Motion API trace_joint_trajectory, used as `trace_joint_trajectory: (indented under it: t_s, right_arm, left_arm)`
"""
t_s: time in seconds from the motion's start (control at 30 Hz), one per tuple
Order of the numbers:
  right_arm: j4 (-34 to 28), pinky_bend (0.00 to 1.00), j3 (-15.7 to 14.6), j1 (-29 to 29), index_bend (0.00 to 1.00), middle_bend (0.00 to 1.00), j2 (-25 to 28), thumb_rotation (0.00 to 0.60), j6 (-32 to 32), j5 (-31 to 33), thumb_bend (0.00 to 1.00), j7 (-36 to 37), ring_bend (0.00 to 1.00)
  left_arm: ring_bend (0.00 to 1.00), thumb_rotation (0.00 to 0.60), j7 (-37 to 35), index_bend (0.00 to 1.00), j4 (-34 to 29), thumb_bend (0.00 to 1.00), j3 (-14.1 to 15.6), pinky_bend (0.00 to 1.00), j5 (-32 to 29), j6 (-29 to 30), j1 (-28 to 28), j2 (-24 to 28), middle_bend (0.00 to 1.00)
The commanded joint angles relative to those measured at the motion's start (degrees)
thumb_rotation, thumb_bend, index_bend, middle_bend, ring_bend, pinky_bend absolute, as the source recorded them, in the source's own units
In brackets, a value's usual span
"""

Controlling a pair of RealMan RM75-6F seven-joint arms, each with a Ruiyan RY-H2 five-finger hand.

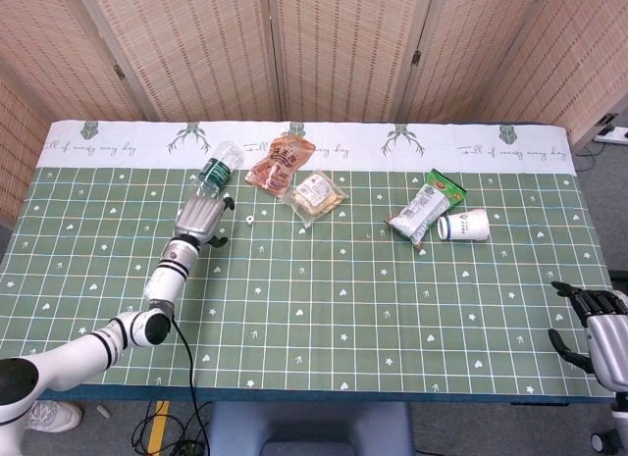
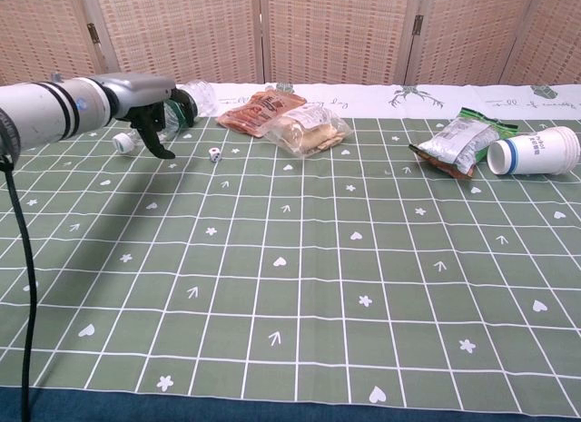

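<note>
Clear plastic bottle [image 1: 212,177] — green label, white cap; lies on its side, upper left of frame; cap pointing lower left.

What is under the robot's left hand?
The left hand hovers over the neck end of a lying bottle; its white cap pokes out in the chest view. Whether the fingers touch it is hidden.
</note>
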Motion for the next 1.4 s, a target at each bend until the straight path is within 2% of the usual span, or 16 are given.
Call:
trace_joint_trajectory:
  t_s: [0.03,0.37,0.67,1.07,1.4]
  right_arm:
    - [0.0,0.27,0.1,0.0,0.23,0.33,0.1,0.6,-0.2,0.3,0.25,-0.1,0.31]
    - [0.2,0.27,0.2,0.0,0.23,0.33,0.0,0.6,-0.9,1.2,0.25,-0.4,0.32]
    - [0.2,0.27,0.3,-0.2,0.23,0.33,0.0,0.6,-1.1,1.7,0.25,-0.6,0.32]
    - [0.4,0.27,0.3,-0.5,0.23,0.33,0.1,0.6,-1.2,2.4,0.25,-0.6,0.32]
    - [0.9,0.27,0.4,-0.7,0.23,0.33,-0.2,0.6,-1.5,2.8,0.25,-0.3,0.32]
  left_arm:
    - [0.87,0.6,2.8,0.36,3.7,0.25,-0.2,0.93,-5.1,-1.0,-2.7,-3.0,1.0]
    - [0.88,0.6,5.4,0.38,11.1,0.29,-0.7,0.93,-11.6,-1.6,-6.3,-8.3,1.0]
    - [0.88,0.6,6.0,0.37,14.2,0.33,-0.7,0.93,-12.9,-2.6,-8.2,-10.6,1.0]
    - [0.88,0.6,8.8,0.39,19.6,0.33,-1.1,0.93,-16.9,-4.8,-10.9,-14.0,1.0]
    - [0.88,0.6,10.0,0.41,21.2,0.33,-0.9,0.93,-18.2,-6.0,-11.1,-14.9,1.0]
